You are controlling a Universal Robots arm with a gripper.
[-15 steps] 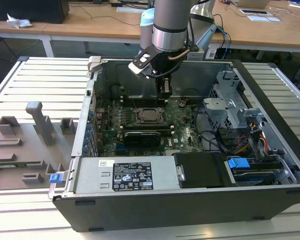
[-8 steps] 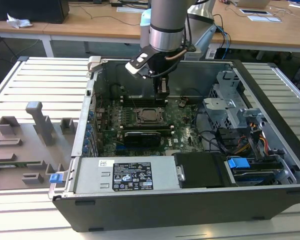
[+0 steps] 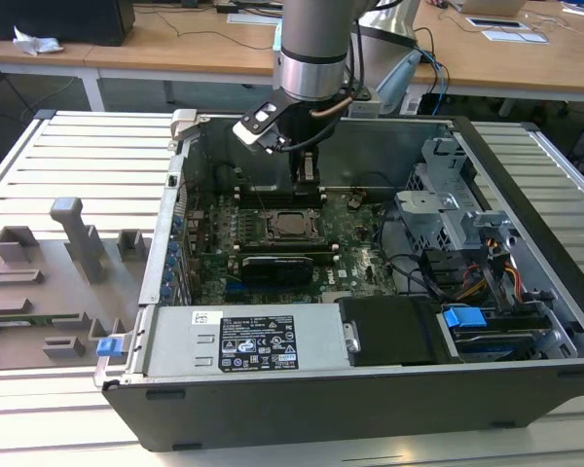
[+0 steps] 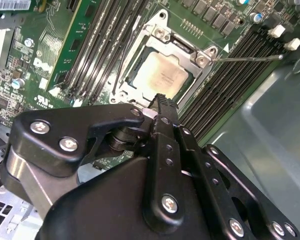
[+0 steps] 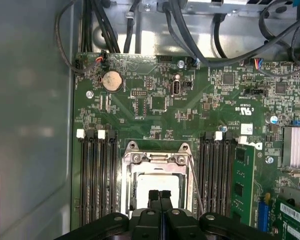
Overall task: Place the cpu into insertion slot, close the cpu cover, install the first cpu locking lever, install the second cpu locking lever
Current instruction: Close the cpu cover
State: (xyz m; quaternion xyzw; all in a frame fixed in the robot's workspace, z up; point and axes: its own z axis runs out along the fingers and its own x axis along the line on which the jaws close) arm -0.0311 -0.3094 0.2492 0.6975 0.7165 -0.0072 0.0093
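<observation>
The cpu lies flat in the insertion slot on the green board, its silver-grey top showing. The silver cpu cover lies down around it, framing the chip. One thin locking lever sticks out from the socket's corner over the memory slots; in the first wrist view this lever runs along the socket's side. My gripper hangs just above the socket's edge, its black fingers shut with nothing between them. In the exterior view the gripper is inside the case, behind the socket.
Long black memory slots flank the socket on both sides. The case wall is close by, and black cables cross beyond the board. A power supply and a drive cage fill the case. Grey fixtures stand on the table at the exterior view's left.
</observation>
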